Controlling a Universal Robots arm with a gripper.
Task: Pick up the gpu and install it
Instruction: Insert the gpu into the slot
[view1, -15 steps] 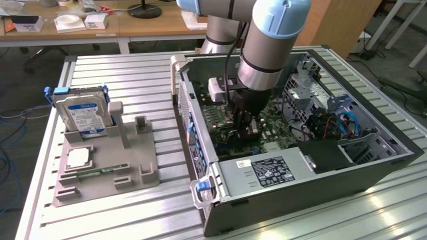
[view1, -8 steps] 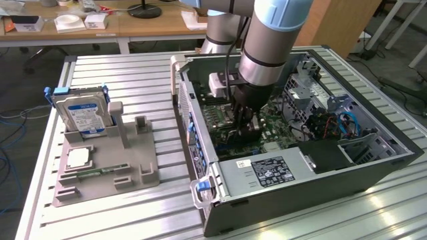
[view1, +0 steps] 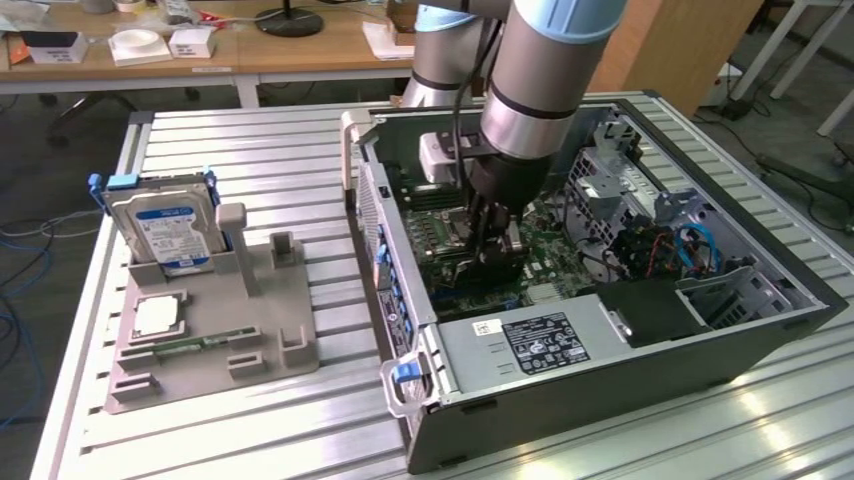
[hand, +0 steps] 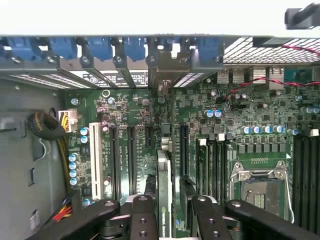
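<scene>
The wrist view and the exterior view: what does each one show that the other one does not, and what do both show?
Wrist view alone: the white slot and the empty CPU socket on the motherboard.

Exterior view alone: the hard drive standing in the gray holder, the power supply label, and the desk behind.

Both: the gripper closed on the gpu, held edge-on over the motherboard inside the open case.

The thin black gpu (hand: 163, 192) stands on edge, upright, over the motherboard's expansion slots.
</scene>
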